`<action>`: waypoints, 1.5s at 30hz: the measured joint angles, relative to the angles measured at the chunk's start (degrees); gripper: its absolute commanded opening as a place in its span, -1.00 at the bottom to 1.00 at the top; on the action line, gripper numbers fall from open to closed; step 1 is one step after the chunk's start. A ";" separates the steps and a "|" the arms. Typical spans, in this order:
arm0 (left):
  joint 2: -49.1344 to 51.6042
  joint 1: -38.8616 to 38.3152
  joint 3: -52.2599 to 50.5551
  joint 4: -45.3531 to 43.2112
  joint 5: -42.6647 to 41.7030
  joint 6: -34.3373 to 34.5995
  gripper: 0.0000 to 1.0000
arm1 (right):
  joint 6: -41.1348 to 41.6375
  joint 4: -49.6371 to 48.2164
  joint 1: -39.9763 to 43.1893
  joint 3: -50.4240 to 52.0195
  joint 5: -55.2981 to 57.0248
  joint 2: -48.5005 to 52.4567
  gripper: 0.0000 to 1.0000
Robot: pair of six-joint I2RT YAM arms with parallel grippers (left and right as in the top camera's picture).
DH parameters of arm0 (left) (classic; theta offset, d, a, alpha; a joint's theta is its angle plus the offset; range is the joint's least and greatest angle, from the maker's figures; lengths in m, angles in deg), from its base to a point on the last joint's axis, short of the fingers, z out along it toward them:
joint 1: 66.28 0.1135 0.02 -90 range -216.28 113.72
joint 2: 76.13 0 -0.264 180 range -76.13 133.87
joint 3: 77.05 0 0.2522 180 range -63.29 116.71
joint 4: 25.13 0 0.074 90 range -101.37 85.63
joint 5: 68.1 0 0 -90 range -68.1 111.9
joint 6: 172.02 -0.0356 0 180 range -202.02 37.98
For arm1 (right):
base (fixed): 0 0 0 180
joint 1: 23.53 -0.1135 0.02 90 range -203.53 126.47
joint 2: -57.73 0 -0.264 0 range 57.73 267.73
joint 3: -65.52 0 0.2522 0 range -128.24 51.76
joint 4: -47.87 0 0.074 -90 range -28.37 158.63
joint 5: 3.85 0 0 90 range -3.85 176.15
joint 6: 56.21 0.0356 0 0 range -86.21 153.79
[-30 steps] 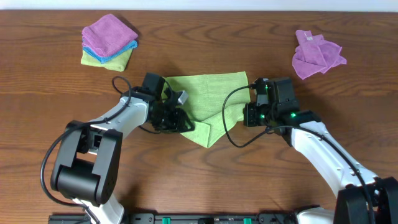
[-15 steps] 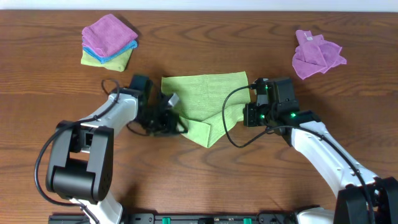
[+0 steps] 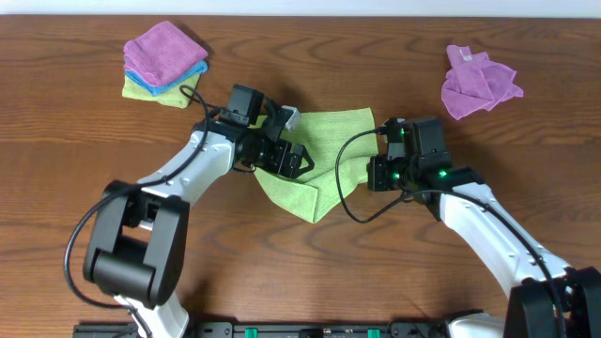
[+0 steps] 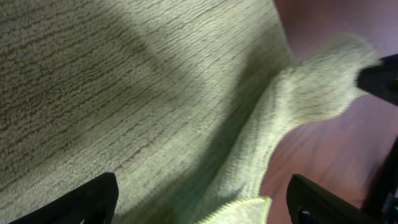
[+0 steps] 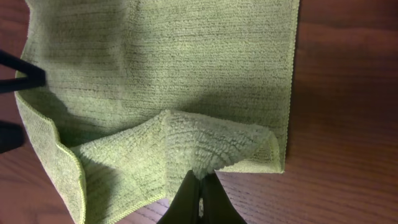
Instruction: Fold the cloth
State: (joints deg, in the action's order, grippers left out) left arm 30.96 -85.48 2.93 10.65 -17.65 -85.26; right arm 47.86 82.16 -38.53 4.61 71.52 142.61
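The left gripper [image 4: 202,200] is spread wide, while the right gripper [image 5: 199,196] is pinched tightly closed.

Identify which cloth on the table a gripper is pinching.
The lime-green cloth in the middle: the right gripper pinches its folded edge. The folded stack and the crumpled purple cloth lie untouched.

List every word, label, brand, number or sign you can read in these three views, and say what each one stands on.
None can be read. The green cloth shows only plain weave in both wrist views. In the overhead view, the stacked cloths, the purple cloth and the table carry no print.
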 measured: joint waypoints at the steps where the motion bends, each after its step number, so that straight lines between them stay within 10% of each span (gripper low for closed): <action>1: 1.01 0.00 0.28 0.00 -0.07 -0.26 0.73 | 0.00 0.02 0.00 0.02 0.00 0.00 -0.98; 22: 8.07 -1.27 6.69 18.86 -3.69 -10.60 0.63 | 0.00 1.20 -0.02 0.00 -0.17 0.00 -0.97; 35: 8.07 -1.25 6.80 38.45 -2.40 -19.56 -0.18 | 0.00 1.16 -0.02 0.00 -0.20 0.00 -0.97; 45: 7.17 6.56 6.80 39.69 -4.04 -20.87 -0.11 | 0.00 1.73 -0.02 0.02 -0.33 0.00 -0.98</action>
State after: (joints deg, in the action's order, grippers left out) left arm 38.13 -78.92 9.73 50.34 -21.69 -106.14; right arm 47.86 83.89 -38.55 4.63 71.19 142.61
